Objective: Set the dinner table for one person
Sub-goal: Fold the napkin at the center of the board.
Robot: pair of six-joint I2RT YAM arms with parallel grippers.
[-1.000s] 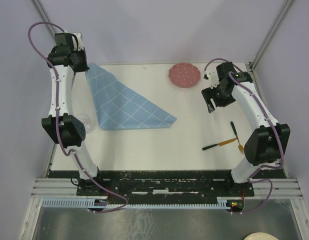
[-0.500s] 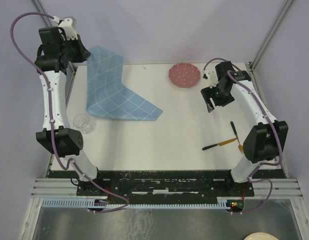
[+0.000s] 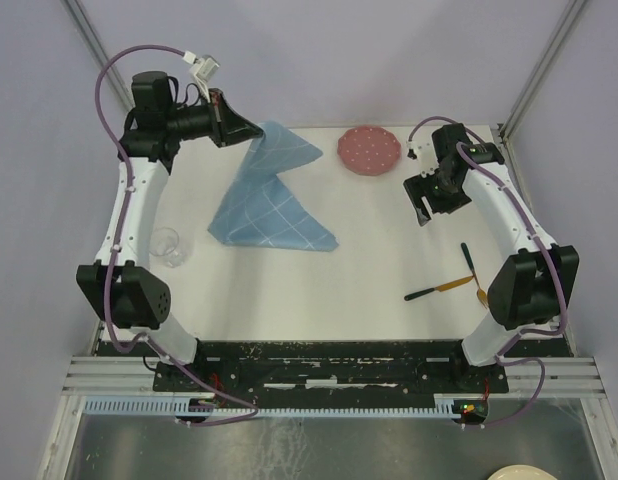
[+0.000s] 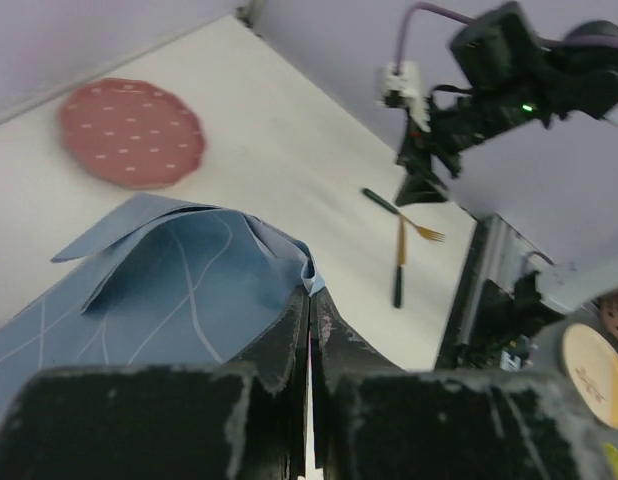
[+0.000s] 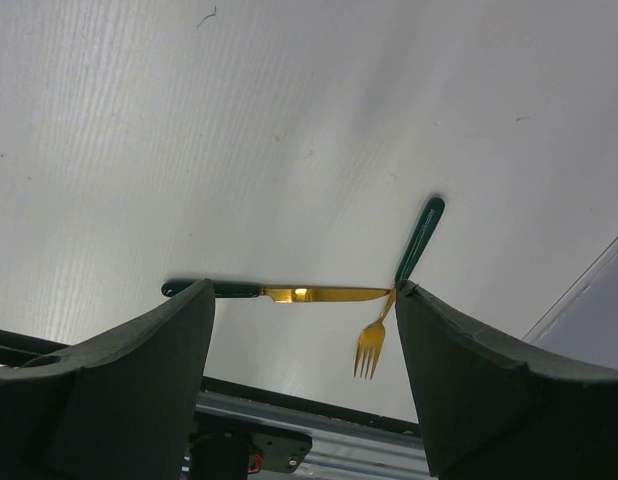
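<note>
Top external view: the white dinner table (image 3: 319,290) fills the middle of the frame, its near edge at the arms' bases and its far edge against the back wall, just as it was a second ago.

The blue grid placemat (image 3: 269,205) is what has changed. A second ago it hung by one corner, spread in a wide triangle reaching toward the table's centre. Now that corner is raised higher into a peak at the far left of the table and the cloth hangs folded from it, with only its lower edge resting on the surface and its right tip pulled in further left.

The left gripper (image 3: 239,132) has swung from the far-left corner toward the middle and points right. In the left wrist view its fingers (image 4: 289,330) are pressed tight together, pinching the placemat's folded corner.

The right gripper (image 3: 421,212) hangs over the right side of the table where it was before, its jaws spread wide and holding nothing.

The speckled pink plate (image 3: 369,150) sits unmoved at the far edge. The clear glass (image 3: 167,246) stands by the left edge, now fully uncovered by the arm. The knife (image 3: 437,289) and fork (image 3: 473,272) lie unmoved near the right arm, the knife's tip meeting the fork's neck.
</note>
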